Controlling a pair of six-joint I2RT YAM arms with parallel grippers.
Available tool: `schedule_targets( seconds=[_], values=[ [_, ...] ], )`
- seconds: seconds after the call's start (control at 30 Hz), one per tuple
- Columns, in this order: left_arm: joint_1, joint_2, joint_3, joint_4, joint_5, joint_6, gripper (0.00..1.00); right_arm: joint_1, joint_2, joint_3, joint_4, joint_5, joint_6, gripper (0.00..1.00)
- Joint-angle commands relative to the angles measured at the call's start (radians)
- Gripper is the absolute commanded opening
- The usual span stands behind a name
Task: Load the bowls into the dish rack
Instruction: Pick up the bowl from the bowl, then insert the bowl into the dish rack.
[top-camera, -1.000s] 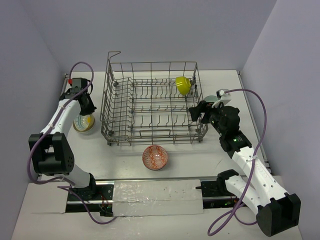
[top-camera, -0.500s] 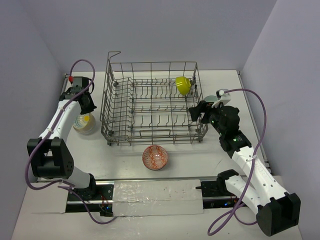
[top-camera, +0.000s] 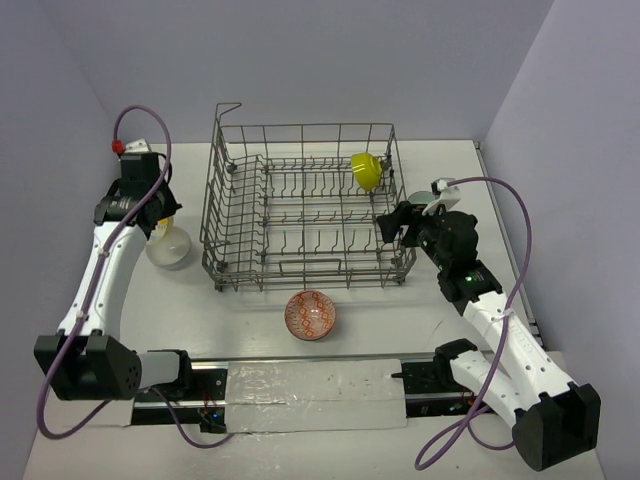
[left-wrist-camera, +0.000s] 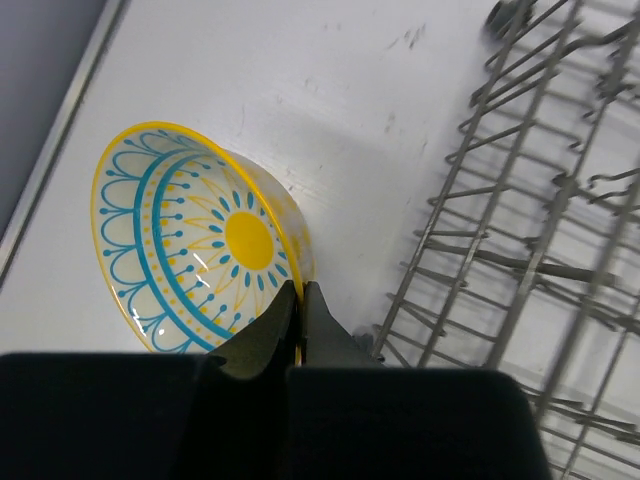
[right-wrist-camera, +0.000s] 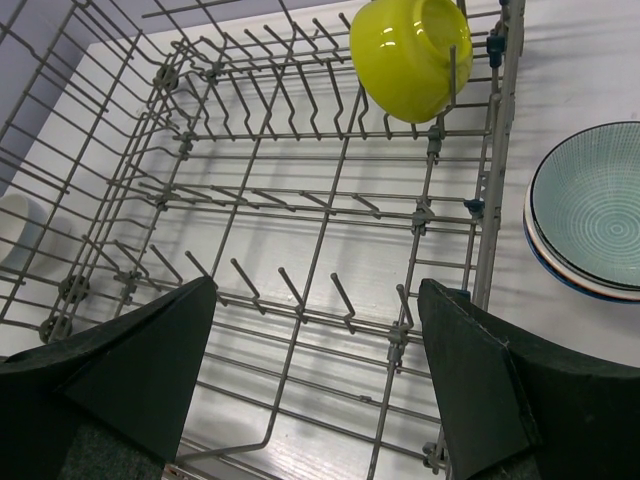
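Pinching the tilted bowl's (left-wrist-camera: 190, 235) rim, the left tool (left-wrist-camera: 298, 290) is mid-pickup; next, carry it over the rack (left-wrist-camera: 520, 200) wall onto the tines. The right tool (right-wrist-camera: 315, 290) hangs spread.

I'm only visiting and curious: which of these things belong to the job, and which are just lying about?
Job: dish rack; lime bowl in it; yellow patterned bowl pinched in the left fingers; red patterned bowl; teal bowl.
Lying about: taped sheet; purple cables.
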Motion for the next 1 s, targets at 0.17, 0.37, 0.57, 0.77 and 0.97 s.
schedule_targets(
  seconds=[0.17, 0.37, 0.57, 0.77, 0.97],
  values=[
    [-0.031, -0.127, 0.190, 0.064, 0.041, -0.017, 0.00, -0.004, 0.012, 0.024, 0.034, -0.018, -0.003, 0.89],
    [-0.106, -0.160, 0.288, 0.129, 0.155, -0.033, 0.00, -0.004, 0.016, 0.024, 0.034, -0.016, -0.007, 0.88],
    [-0.250, -0.073, 0.421, 0.159, 0.167, -0.043, 0.00, -0.004, 0.023, 0.025, 0.036, -0.016, -0.007, 0.88],
    [-0.373, 0.081, 0.532, 0.227, 0.207, -0.048, 0.00, -0.004, 0.026, 0.024, 0.034, -0.009, -0.008, 0.88],
    [-0.468, 0.266, 0.662, 0.294, 0.245, -0.025, 0.00, -0.004, 0.024, 0.024, 0.042, -0.030, -0.003, 0.88]
  ],
)
